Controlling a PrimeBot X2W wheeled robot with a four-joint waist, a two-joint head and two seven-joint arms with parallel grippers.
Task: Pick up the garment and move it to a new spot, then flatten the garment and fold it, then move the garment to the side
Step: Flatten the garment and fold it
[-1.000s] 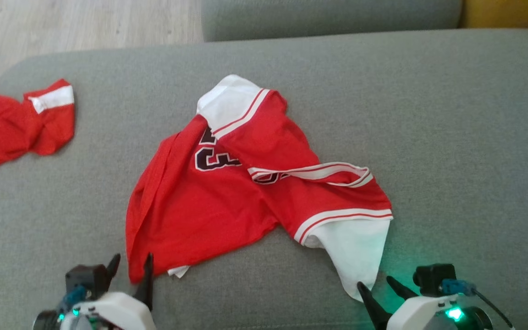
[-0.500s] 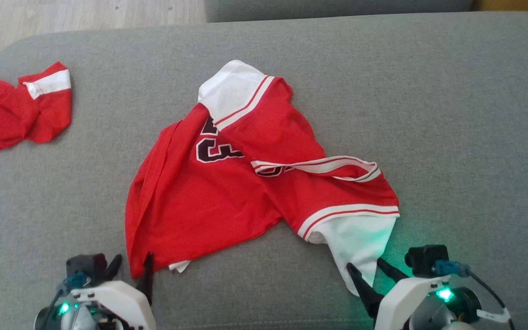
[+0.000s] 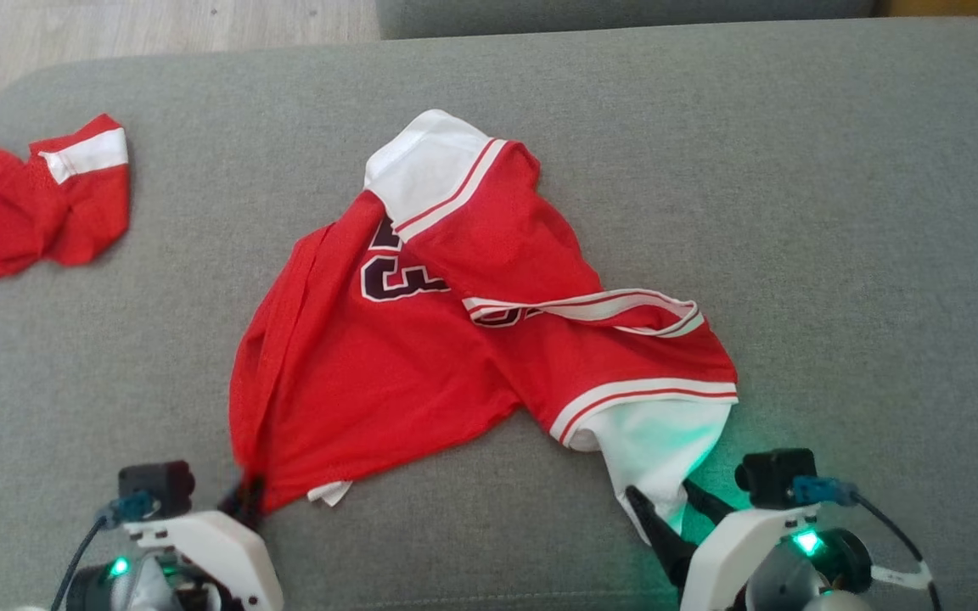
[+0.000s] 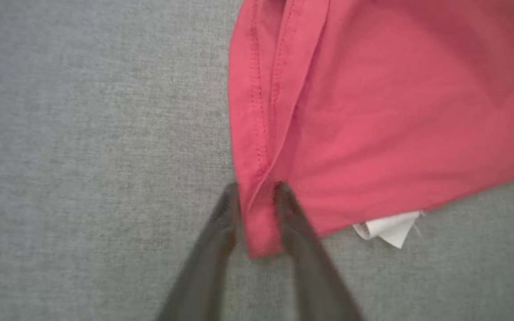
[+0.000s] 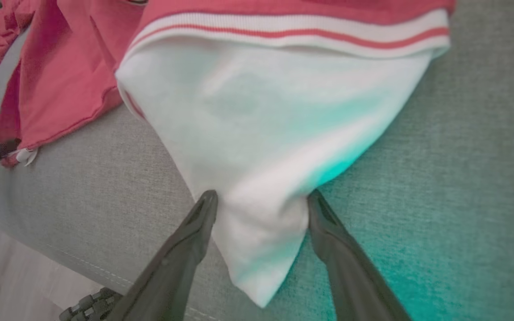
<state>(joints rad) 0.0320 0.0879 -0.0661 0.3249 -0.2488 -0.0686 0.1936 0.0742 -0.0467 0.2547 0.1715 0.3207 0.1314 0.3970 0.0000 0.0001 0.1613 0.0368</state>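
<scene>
A red jersey [image 3: 421, 356] with white sleeves and a dark number lies crumpled on the grey cushion [image 3: 837, 212]. My left gripper [image 3: 247, 502] sits at its near left corner. The left wrist view shows that gripper [image 4: 257, 196] with both fingers pressed on the red hem corner [image 4: 261, 223]; a white tag [image 4: 391, 227] peeks out beside it. My right gripper [image 3: 663, 501] is open at the near white sleeve [image 3: 659, 450]. In the right wrist view its fingers [image 5: 194, 232] straddle the sleeve's pointed tip [image 5: 261, 249], which lies flat on the cushion.
A second red garment [image 3: 22, 204] with a white band lies bunched at the cushion's far left edge. Wooden floor [image 3: 158, 25] shows beyond the cushion's rounded left corner. The cushion's front seam [image 5: 83, 267] runs close under the right gripper.
The left gripper's fingers, apart before, have come together on the jersey's red corner. The right gripper has pushed forward so its fingers flank the white sleeve tip. The camera tilted slightly.
</scene>
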